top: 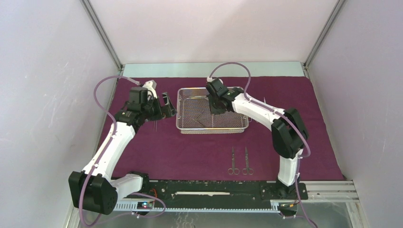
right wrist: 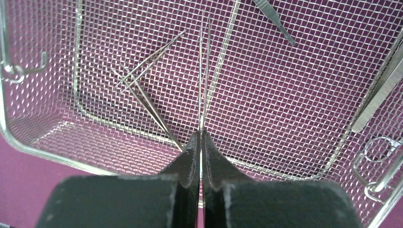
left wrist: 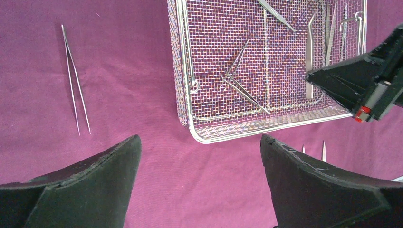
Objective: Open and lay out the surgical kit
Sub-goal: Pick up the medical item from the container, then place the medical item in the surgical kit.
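Tweezers (right wrist: pixel 203 71), two hair-thin steel prongs, stick straight up the frame from between the pinched-together fingers of the right gripper (right wrist: pixel 200 137), clamped above the wire-mesh tray (top: pixel 190 124) floor. Crossed slim instruments (right wrist: pixel 147 90) lie just left of them on the shiny grid. The left gripper (left wrist: pixel 200 138) hangs with jaws wide apart over the maroon cloth (top: pixel 190 152) by a rounded tray corner. Another fine pair (left wrist: pixel 75 80) rests on the fabric at upper left of that wrist view. Two ring-handled scissors (top: pixel 233 162) lie side by side at lower centre of the overhead view.
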Available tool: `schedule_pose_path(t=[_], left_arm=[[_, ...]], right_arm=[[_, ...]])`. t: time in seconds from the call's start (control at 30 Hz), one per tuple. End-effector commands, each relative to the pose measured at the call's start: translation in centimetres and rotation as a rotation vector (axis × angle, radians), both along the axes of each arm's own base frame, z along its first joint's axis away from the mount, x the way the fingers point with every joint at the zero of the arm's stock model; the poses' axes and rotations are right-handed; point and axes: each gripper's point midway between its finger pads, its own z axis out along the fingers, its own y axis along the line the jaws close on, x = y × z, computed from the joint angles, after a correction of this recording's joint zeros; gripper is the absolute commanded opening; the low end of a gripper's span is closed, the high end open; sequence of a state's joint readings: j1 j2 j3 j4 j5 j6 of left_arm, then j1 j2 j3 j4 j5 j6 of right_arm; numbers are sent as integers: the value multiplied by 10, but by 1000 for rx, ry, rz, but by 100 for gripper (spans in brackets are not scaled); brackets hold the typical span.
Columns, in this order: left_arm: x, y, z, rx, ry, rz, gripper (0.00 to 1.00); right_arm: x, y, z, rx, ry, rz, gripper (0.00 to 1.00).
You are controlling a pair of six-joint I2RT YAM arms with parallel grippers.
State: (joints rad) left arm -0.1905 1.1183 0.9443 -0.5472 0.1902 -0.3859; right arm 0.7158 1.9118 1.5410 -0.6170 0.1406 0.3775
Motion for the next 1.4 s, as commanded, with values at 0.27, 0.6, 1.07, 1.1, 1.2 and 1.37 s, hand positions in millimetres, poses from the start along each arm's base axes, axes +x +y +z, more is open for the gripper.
schedule_pose_path(t=[0.27, 0.6, 1.07, 1.1, 1.2, 1.37], left_arm=[[-1, -4, -1, -23, -8, -5, 100], [-4, -10, 2, -54, -3, -22, 100], [-8, -17, 13, -97, -23, -46, 100], [-8, -17, 13, -101, -24, -47, 100], [-8, -18, 16, -103, -32, -48, 100], [-9, -18, 16, -105, -34, -50, 100]], right_arm=[[-23, 11, 60, 71, -125, 97, 0], [-80, 8, 59, 79, -17, -30, 0], [-181, 22, 33, 85, 64, -168, 0], [-186, 27, 30, 87, 71, -170, 0], [-198, 39, 13, 82, 106, -193, 0], [-209, 56, -17, 65, 174, -194, 0]])
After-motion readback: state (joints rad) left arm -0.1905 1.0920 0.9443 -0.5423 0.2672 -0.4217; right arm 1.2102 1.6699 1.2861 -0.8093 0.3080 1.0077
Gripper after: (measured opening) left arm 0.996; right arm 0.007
